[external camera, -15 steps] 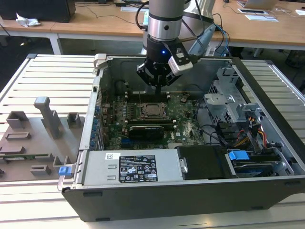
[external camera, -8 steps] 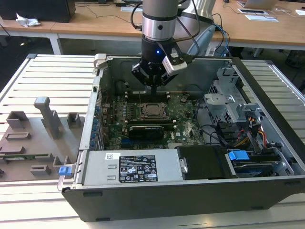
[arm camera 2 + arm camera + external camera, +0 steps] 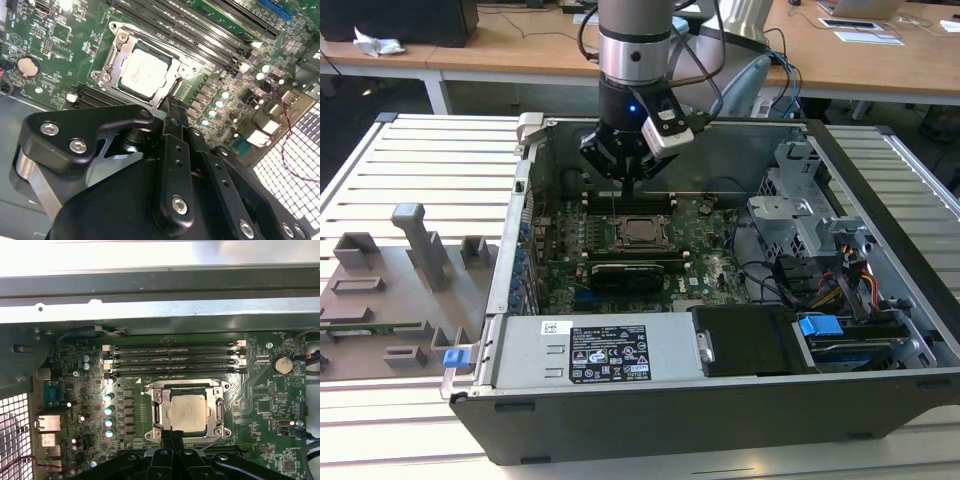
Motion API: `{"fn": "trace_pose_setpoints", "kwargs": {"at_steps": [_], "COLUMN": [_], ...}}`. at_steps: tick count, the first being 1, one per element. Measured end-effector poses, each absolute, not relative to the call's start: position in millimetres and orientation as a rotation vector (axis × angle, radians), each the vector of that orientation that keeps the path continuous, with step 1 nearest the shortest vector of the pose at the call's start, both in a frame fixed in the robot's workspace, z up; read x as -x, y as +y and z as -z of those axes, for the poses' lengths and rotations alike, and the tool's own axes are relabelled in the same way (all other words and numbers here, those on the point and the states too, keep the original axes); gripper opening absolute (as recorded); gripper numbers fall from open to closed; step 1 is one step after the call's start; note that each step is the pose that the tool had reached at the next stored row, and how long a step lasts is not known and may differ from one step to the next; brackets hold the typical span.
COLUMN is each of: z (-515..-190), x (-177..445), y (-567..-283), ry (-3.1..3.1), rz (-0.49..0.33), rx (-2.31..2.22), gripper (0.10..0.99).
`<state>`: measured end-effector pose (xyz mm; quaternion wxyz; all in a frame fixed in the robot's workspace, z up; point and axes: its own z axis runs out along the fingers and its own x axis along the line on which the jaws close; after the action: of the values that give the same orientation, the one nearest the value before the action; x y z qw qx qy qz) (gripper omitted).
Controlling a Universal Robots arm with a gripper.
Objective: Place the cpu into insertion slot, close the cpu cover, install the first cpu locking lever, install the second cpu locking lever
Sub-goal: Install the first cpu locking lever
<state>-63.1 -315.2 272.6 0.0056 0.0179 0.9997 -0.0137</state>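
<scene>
I see the open case (image 3: pixel 720 425) across the middle of the tabletop (image 3: pixel 420 150), with grey fixtures (image 3: pixel 415 265) toward the tabletop's edge on the exterior view's left. Inside, the power supply (image 3: pixel 610 350) lines the case's near wall. A drive cage (image 3: pixel 800 215) and cables (image 3: pixel 855 285) crowd the exterior view's right. On the green board (image 3: pixel 270 390) the cpu (image 3: pixel 187 412) sits in the slot (image 3: pixel 186 390), just beside the memory slots (image 3: pixel 170 357), and the cover (image 3: pixel 156 412) lies flat around it. My end effector (image 3: pixel 628 186) hangs over the board, fingers pressed together on nothing, tip just beside the cover's edge.
</scene>
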Motion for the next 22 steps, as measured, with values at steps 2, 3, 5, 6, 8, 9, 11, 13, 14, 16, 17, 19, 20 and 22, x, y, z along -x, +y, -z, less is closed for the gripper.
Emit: {"fn": "trace_pose_setpoints", "kwargs": {"at_steps": [2, 3, 5, 6, 8, 9, 11, 13, 14, 16, 17, 19, 20, 22], "z": [-272.6, -272.6, -272.6, -272.6, -272.6, -272.6, -272.6, -272.6, -272.6, -272.6, -272.5, -272.5, -272.4, -271.7], "x": [65.1, 65.9, 67.7, 69.0, 70.6, 71.0, 72.5, 74.5, 75.3, 77.0, 78.6, 80.9, 82.2, 89.0], "y": [-315.2, -315.2, -315.2, -315.2, -315.2, -315.2, -315.2, -315.2, -315.2, -315.2, -314.9, -311.5, -308.3, -299.2], "ry": [3.130, 3.130, 3.130, 3.130, 3.130, 3.130, 3.130, 3.130, 3.130, 3.130, 3.130, 3.130, 3.130, 3.130], "rz": [0.043, 0.043, 0.043, 0.043, 0.043, 0.043, 0.043, 0.043, 0.043, 0.043, 0.043, 0.043, 0.043, 0.043], "rx": [-0.056, -0.056, -0.056, -0.056, -0.056, -0.056, -0.056, -0.056, -0.056, -0.056, -0.056, -0.056, -0.056, -0.056], "gripper": [0.106, 0.106, 0.106, 0.106, 0.106, 0.106, 0.106, 0.106, 0.106, 0.106, 0.106, 0.106, 0.106, 0.106]}}
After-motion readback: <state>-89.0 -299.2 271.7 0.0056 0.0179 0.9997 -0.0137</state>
